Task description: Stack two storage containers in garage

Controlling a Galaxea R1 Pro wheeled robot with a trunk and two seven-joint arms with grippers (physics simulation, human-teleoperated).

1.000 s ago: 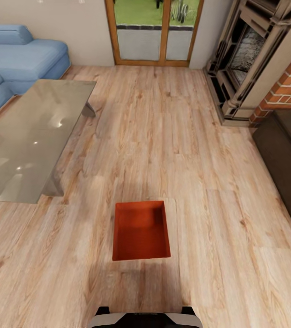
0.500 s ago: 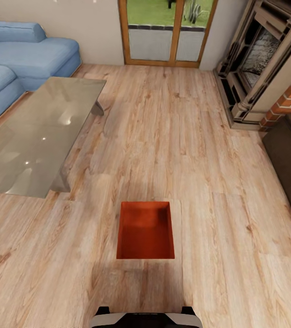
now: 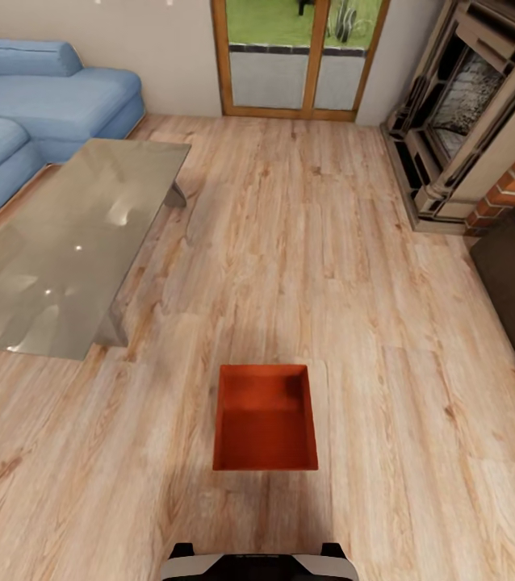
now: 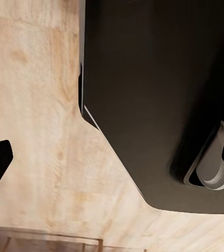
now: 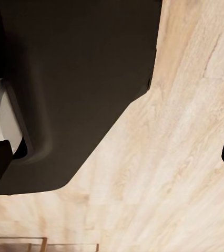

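We see one storage container (image 3: 265, 417) on the living room's plank flooring (image 3: 306, 242), beyond the robot's base (image 3: 257, 563) and nearer than the glass-topped coffee table (image 3: 64, 242); we should approach squarely, though we cannot tell either pincer's spread.

Storage container (image 3: 265, 420) on plank floor (image 3: 306, 242) ahead of robot; glass table (image 3: 56, 250) left, fireplace (image 3: 467, 113) far right.

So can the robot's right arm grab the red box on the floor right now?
Probably not yet. The red box sits low on the wood floor ahead of the robot with nothing blocking it, but the right tool hangs by the robot's dark base, pointing at bare floor.
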